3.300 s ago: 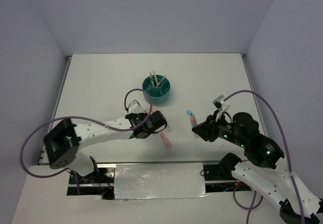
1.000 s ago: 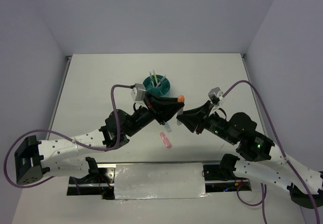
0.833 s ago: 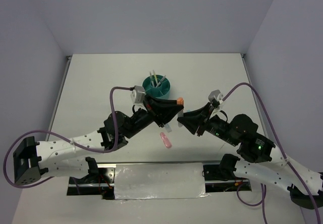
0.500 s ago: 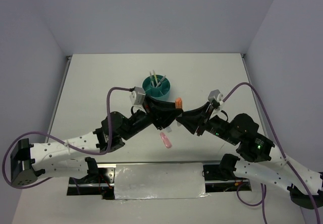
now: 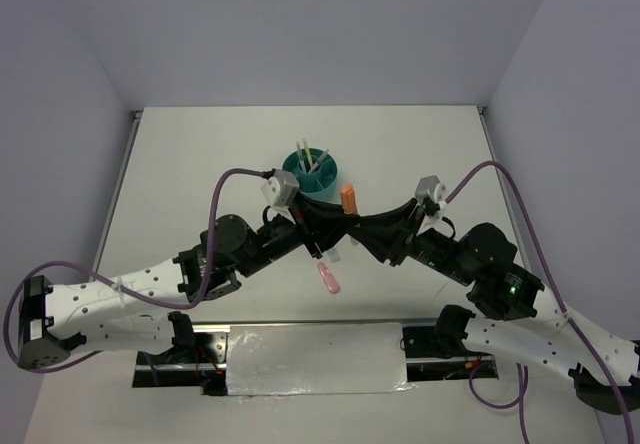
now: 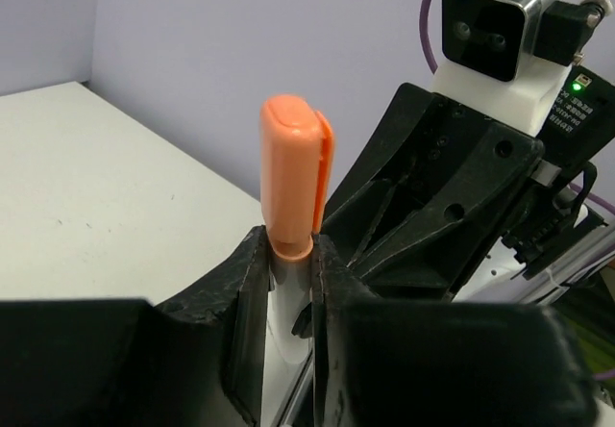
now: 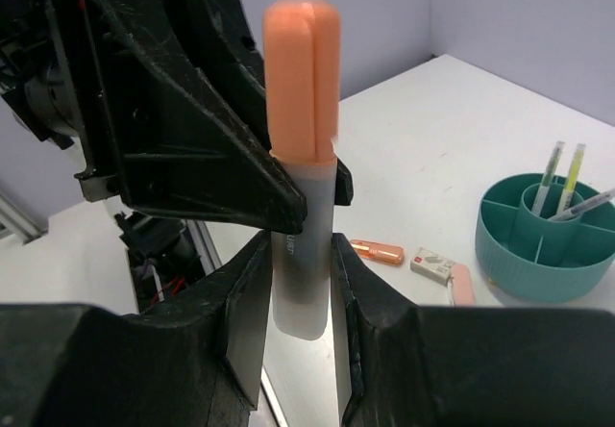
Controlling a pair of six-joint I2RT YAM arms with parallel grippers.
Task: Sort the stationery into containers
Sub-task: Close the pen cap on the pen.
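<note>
Likely handover: left pincer [image 6: 288,265] and right pincer [image 7: 300,265] both clamp pen [image 5: 347,197]; loosen one only while other holds; organizer [image 5: 318,195] at 10 o'clock.

one teal organizer [image 7: 538,265], three pens [image 7: 550,173] inside, one orange-capped marker [image 7: 301,81].

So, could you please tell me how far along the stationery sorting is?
Done: a few pens stand in the teal organizer. In hand: the left end effector and right end effector both grip one orange-capped pen. Left: a pink item, a small orange piece and an eraser lie on the table.
</note>
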